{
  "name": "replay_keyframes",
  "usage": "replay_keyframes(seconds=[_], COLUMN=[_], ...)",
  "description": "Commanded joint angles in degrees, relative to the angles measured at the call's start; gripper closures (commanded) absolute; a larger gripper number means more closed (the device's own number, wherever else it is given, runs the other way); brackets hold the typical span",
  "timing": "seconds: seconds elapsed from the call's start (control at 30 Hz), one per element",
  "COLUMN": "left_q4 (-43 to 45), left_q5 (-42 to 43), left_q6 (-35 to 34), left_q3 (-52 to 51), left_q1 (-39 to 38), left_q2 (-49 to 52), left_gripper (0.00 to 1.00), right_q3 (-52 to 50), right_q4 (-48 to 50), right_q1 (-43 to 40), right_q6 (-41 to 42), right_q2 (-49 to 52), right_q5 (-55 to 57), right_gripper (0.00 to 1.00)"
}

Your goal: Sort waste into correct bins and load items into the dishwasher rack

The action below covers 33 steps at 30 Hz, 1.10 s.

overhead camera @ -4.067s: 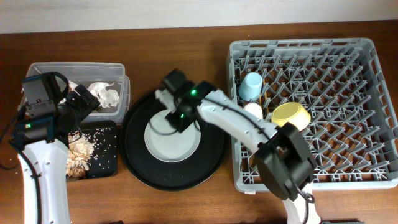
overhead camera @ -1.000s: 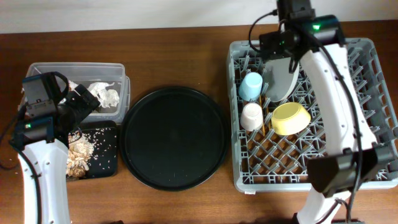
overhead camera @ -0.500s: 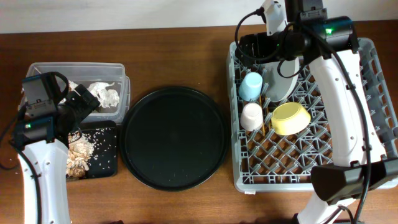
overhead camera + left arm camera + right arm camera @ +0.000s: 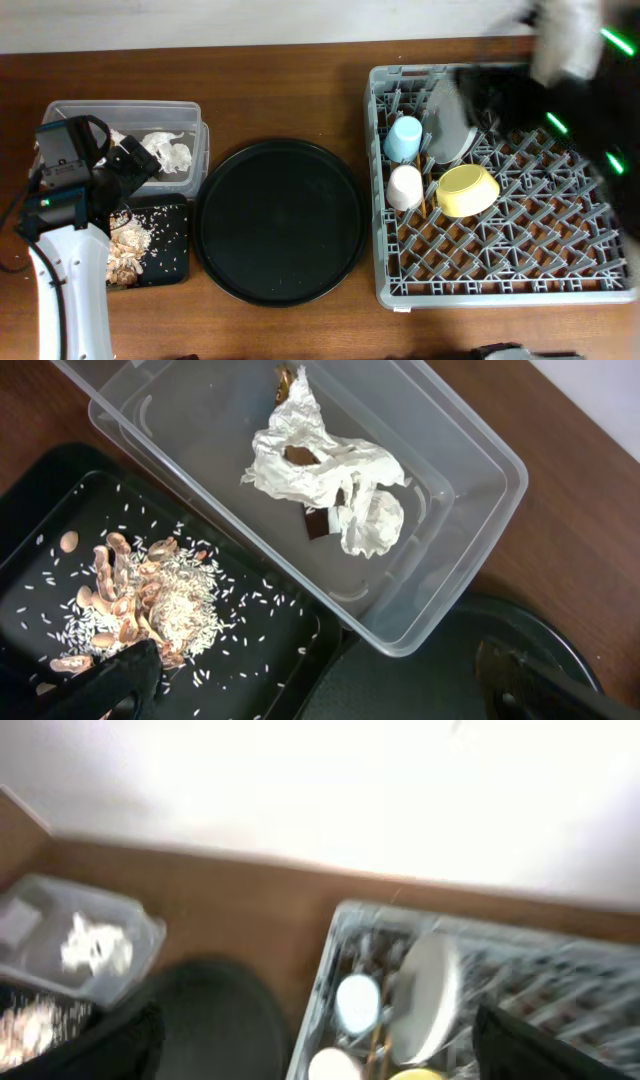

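Observation:
The grey dishwasher rack (image 4: 500,280) holds the light-blue cup (image 4: 404,138), the pale pink cup (image 4: 405,187), the yellow bowl (image 4: 467,190), the chopsticks (image 4: 422,203) and the grey-green plate (image 4: 450,125), which stands on edge. Crumpled napkins (image 4: 325,475) lie in the clear tub (image 4: 460,450). Food scraps (image 4: 150,595) lie in the flat black tray (image 4: 260,650). My left gripper (image 4: 315,688) hangs open and empty over the tray's far edge. My right gripper (image 4: 320,1055) is open and empty, high above the rack's left side; its arm (image 4: 565,60) is a blur.
A large round black tray (image 4: 280,220) lies bare between the bins and the rack. The table's far edge meets a white wall. The rack's right half shows only upright pegs.
My right arm has pulled off the plate, which stays on edge in the rack, and swung up and to the right, blurred. The left arm has not moved.

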Motion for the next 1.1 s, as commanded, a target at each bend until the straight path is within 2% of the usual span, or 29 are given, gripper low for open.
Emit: replay_keyframes(seconds=[0.0, 0.27, 0.33, 0.47, 0.57, 0.6, 0.7, 0.87, 1.07], left_q4=[0.11, 0.11, 0.11, 0.11, 0.09, 0.11, 0.09, -0.09, -0.09], left_q5=[0.26, 0.26, 0.26, 0.26, 0.26, 0.26, 0.26, 0.26, 0.26], left_q6=[0.33, 0.33, 0.33, 0.33, 0.33, 0.33, 0.33, 0.33, 0.33], left_q3=[0.52, 0.52, 0.52, 0.52, 0.52, 0.52, 0.52, 0.52, 0.52], left_q1=[0.20, 0.20, 0.20, 0.20, 0.20, 0.20, 0.20, 0.20, 0.20], left_q2=[-0.63, -0.63, -0.66, -0.63, -0.63, -0.63, -0.63, -0.63, -0.63], left_gripper=[0.01, 0.01, 0.01, 0.01, 0.01, 0.01, 0.01, 0.01, 0.01], right_q3=[-10.47, -55.54, -70.31, -90.18, -100.61, -105.88, -113.24, -120.74, -122.88], right_q4=[3.43, 22.43, 28.74, 42.16, 54.12, 60.72, 67.82, 69.64, 67.87], right_q1=[-0.24, -3.65, -6.10, -8.72, -8.79, -8.79, -8.79, -8.79, -8.79], right_q6=[0.42, 0.46, 0.46, 0.50, 0.48, 0.48, 0.48, 0.46, 0.46], right_q2=[-14.91, -54.55, -65.57, -76.17, -76.50, -76.52, -76.74, -76.81, -76.81], right_q5=[6.34, 6.29, 4.98, -0.07, -1.95, -2.14, -2.14, -2.10, -2.10], right_gripper=[0.02, 0.02, 0.02, 0.02, 0.02, 0.02, 0.02, 0.02, 0.02])
